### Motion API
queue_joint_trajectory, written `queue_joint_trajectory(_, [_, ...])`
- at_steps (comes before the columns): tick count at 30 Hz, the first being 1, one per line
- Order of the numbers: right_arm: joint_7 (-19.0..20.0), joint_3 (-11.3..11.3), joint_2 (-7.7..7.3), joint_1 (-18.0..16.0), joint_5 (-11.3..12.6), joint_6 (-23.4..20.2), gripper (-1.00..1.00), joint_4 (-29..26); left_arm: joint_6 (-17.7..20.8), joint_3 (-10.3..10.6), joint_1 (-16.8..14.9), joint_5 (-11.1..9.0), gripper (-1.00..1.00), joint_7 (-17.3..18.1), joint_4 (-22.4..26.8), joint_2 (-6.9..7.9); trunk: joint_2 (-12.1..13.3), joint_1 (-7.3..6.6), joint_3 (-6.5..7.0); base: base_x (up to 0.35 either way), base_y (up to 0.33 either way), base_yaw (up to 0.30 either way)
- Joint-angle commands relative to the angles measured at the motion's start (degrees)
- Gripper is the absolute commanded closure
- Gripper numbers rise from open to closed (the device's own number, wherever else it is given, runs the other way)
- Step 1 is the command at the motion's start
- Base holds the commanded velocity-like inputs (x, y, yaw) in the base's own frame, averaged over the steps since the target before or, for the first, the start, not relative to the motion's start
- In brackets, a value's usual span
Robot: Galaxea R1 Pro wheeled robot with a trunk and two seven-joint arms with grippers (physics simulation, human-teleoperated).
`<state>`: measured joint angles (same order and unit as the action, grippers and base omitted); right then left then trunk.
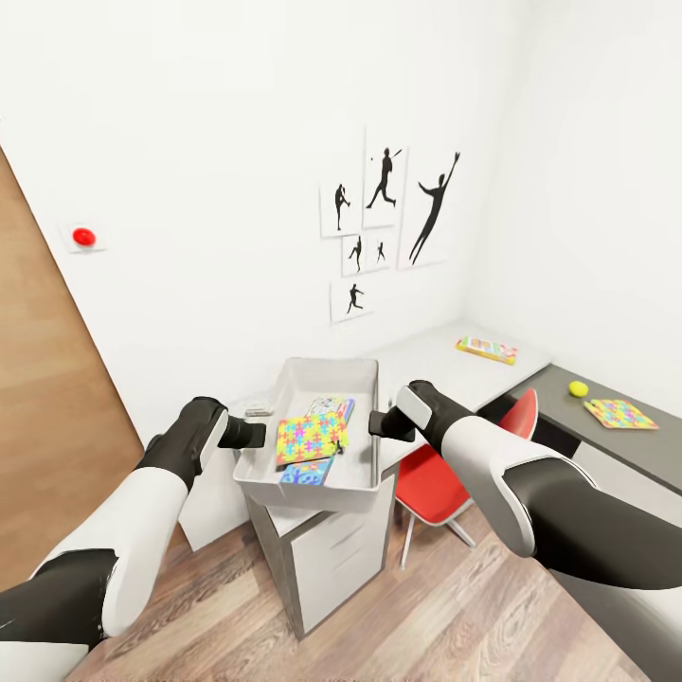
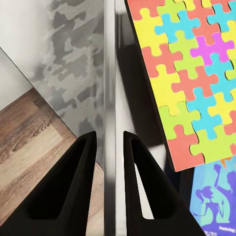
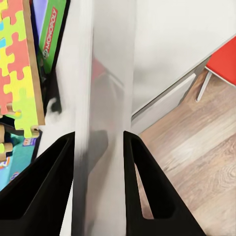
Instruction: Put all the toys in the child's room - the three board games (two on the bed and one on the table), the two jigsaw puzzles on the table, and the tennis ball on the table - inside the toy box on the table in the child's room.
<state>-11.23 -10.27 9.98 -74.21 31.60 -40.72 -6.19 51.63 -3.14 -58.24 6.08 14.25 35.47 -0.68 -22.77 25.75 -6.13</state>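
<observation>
Toy box (image 1: 313, 379) sat at the table (image 1: 426, 365) end; I had left gripper (image 1: 254, 434) and right gripper (image 1: 377, 423) clamped on opposite rims, presumably for shifting it toward remaining toys.

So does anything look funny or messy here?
Yes. The toy box hangs over the end of the table, with a gripper pinching each side wall. Inside, the puzzle lies tilted on the game boxes. Another puzzle, a ball and a game still sit outside.
</observation>
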Motion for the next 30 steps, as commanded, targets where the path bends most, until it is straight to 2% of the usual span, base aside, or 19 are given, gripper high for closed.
queue_joint_trajectory(1, [-0.37, 0.21, 0.02, -0.06, 0.65, 3.11, 1.0, -0.4, 0.38, -0.2, -0.03, -0.37, 1.0, 0.34, -0.03, -0.46, -0.15, 0.03, -0.22, 0.0, 0.0, 0.0])
queue_joint_trajectory(13, [-0.37, 0.25, 0.02, -0.06, 0.66, 4.32, 1.0, -0.4, 0.4, -0.18, -0.03, -0.37, 1.0, 0.34, -0.05, -0.46, -0.15, 0.03, -1.24, 0.0, 0.0, 0.0])
queue_joint_trajectory(30, [-0.37, 0.23, 0.02, -0.06, 0.66, 4.58, 1.0, -0.38, 0.4, -0.16, -0.03, -0.37, 1.0, 0.34, -0.04, -0.46, -0.15, 0.03, -1.35, 0.026, 0.0, 0.0])
